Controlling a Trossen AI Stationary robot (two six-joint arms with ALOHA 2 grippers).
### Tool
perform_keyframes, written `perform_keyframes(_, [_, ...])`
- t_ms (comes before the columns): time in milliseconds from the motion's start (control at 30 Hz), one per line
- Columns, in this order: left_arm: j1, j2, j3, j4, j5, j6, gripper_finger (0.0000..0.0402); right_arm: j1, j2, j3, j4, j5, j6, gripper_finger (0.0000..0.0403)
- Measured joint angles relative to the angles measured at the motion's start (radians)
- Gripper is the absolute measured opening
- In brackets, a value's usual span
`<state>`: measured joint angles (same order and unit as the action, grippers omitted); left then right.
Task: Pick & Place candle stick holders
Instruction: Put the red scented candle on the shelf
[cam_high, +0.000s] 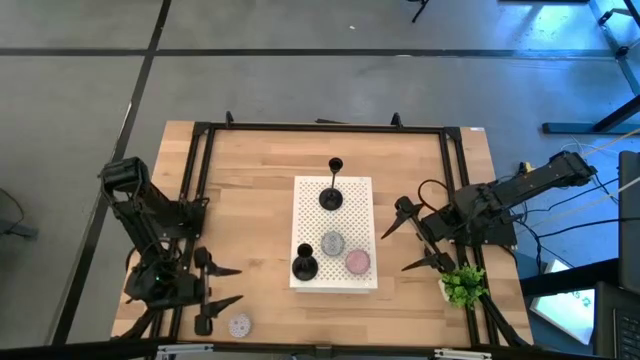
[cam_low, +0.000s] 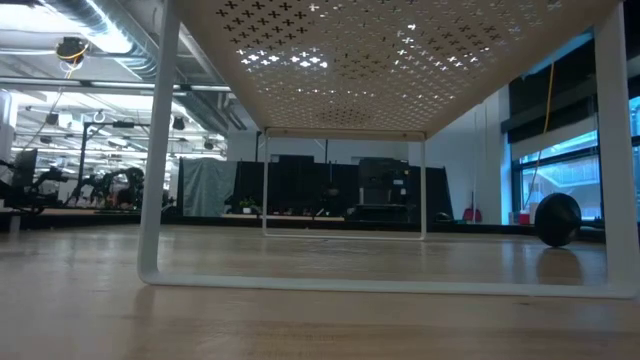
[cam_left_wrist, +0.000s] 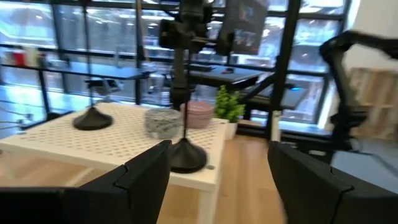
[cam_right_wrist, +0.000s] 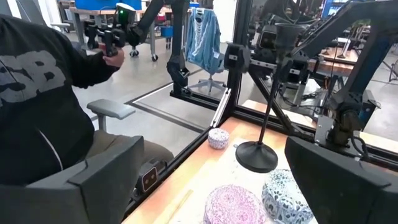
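Note:
A white perforated stand (cam_high: 360, 195) sits mid-table. Two slim black candle stick holders stand upright on it by their round bases: one at the far end (cam_high: 331, 197), one at the near left corner (cam_high: 304, 266). A third holder does not show. My left gripper (cam_high: 225, 286) is open and empty on the table's near left, pointing at the stand; its wrist view shows the near holder (cam_left_wrist: 185, 155) ahead. My right gripper (cam_high: 408, 245) is open and empty just right of the stand; its wrist view shows a holder (cam_right_wrist: 256, 155).
A grey patterned round candle (cam_high: 333, 243) and a pink one (cam_high: 357, 262) lie on the stand. A small round candle (cam_high: 238, 326) lies on the table near my left gripper. A green plant (cam_high: 462, 285) stands at the near right. A person in a dark top (cam_right_wrist: 37, 93) sits at the table's near side.

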<state>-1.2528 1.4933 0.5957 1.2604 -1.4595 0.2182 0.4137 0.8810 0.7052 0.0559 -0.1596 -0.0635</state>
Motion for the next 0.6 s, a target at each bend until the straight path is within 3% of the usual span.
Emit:
perform_keyframes(167, [-0.024, 0.000, 0.004, -0.015, 0.096, -0.089, 0.0262, 0.000, 0.000, 0.000, 0.001, 0.000, 0.000, 0.0392])
perform_keyframes(300, [-0.038, 0.000, 0.060, -0.148, 0.116, -0.171, 0.0262, 0.000, 0.000, 0.000, 0.001, 0.000, 0.000, 0.0392])
perform_keyframes(433, [-0.030, 0.000, 0.177, -0.408, 0.187, -0.264, 0.0262, 0.000, 0.000, 0.000, 0.001, 0.000, 0.000, 0.0392])
perform_keyframes(600, [0.015, 0.000, 0.350, -0.859, 0.278, -0.449, 0.0262, 0.000, 0.000, 0.000, 0.001, 0.000, 0.000, 0.0392])
